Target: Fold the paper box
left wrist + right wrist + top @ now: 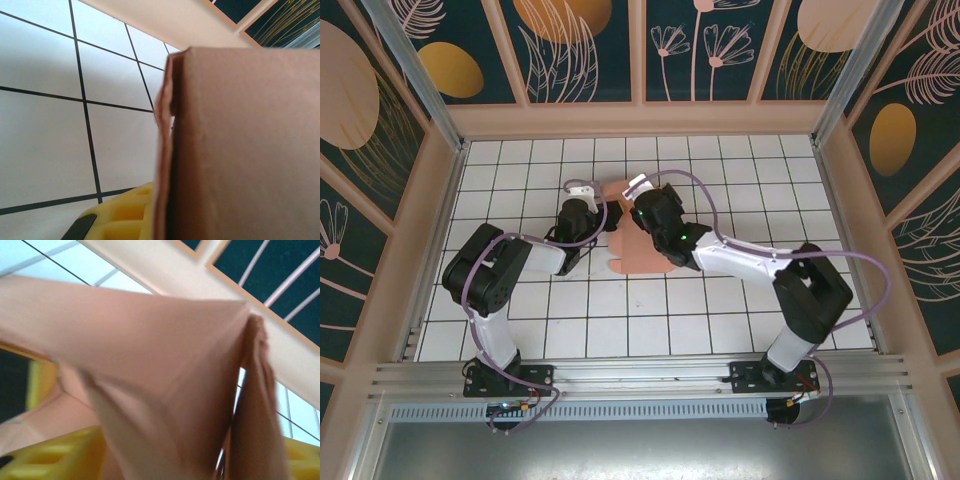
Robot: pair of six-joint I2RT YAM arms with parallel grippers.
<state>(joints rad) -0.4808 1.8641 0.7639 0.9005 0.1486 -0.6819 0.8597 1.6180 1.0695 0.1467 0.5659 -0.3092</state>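
The salmon-pink paper box (638, 255) lies partly folded mid-table between both arms. From the left, my left gripper (601, 216) is shut on an upright panel of it. In the left wrist view that brown panel (240, 150) stands edge-on beside one yellow finger (120, 215), and the other finger is hidden behind the card. My right gripper (633, 214) meets the box from the right. In the right wrist view its yellow fingers (60, 455) stand wide apart, open, with folded pink flaps (165, 390) bulging between them. That view is blurred.
The white tiled table (720, 320) is ringed by a low peach wall (640, 120) with dark patterned panels behind. Both arm bases sit on the metal rail (640, 375) at the near edge. Free tiles lie to the right and in front of the box.
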